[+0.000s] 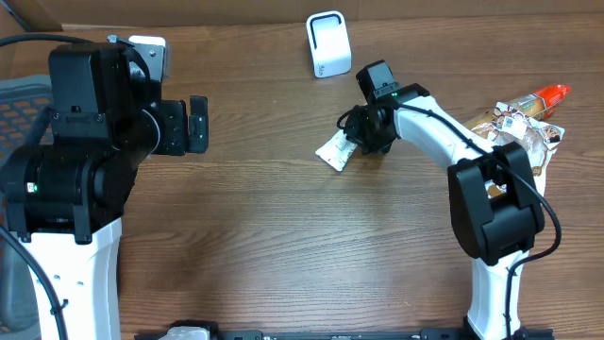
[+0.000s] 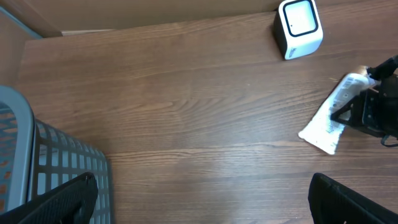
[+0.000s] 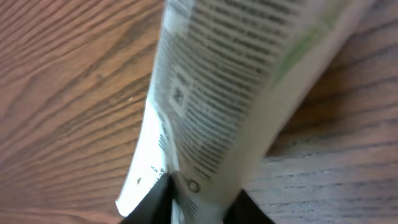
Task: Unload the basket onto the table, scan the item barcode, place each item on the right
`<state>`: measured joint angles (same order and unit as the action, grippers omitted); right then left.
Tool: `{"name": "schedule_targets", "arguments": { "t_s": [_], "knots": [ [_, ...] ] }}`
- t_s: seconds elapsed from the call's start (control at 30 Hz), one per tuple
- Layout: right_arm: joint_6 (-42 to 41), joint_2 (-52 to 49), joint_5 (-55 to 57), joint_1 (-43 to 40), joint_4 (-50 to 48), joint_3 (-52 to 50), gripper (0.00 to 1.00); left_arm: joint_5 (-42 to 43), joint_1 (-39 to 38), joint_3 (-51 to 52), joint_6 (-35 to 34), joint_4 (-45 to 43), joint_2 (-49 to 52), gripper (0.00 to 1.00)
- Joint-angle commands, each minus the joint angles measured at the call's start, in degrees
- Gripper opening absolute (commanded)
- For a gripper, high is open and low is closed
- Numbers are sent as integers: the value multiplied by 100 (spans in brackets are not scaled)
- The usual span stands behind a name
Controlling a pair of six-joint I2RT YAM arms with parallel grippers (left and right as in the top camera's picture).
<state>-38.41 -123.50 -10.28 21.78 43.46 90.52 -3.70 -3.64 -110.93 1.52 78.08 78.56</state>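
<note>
The wood-grain bench (image 1: 283, 246) is carrying a white scanner (image 1: 327, 44) at its far edge, a white packet (image 1: 335, 151) near it, and wrapped goods (image 1: 524, 123) at the right. A grey basket (image 1: 24, 104) is sitting at the left.

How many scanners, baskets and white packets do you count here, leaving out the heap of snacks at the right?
Scanner: 1
Basket: 1
White packet: 1
Total: 3
</note>
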Motion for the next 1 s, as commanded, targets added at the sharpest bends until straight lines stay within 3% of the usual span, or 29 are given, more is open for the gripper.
{"name": "schedule_targets", "arguments": {
  "t_s": [0.0,0.1,0.23,0.3,0.33,0.4,0.47,0.77,0.9,0.97],
  "knots": [
    [1847,-35,-614,-17,267,-131,20,31,24,-4,66,0,9,100],
    [3674,-31,-1377,-26,1080,116,20,31,24,-4,68,0,9,99],
    [4920,-31,-1355,-28,1871,225,21,31,24,-4,66,0,9,99],
    [4979,-31,-1176,-48,1947,212,33,31,24,-4,68,0,9,100],
    [4979,-31,-1161,-63,1941,212,46,31,24,-4,66,0,9,100],
    [4802,-31,-1191,-107,1832,212,61,31,24,-4,66,0,9,99],
    [4564,-33,-1259,-170,1692,208,69,31,24,-4,68,0,9,100],
    [3716,-37,-2286,-306,658,-575,68,31,24,-4,66,0,9,100],
    [3440,-37,-2288,-356,651,-699,57,31,24,-4,66,0,9,99],
    [3364,-37,-2286,-372,656,-699,41,31,24,-4,66,0,9,100]
  ]
}}
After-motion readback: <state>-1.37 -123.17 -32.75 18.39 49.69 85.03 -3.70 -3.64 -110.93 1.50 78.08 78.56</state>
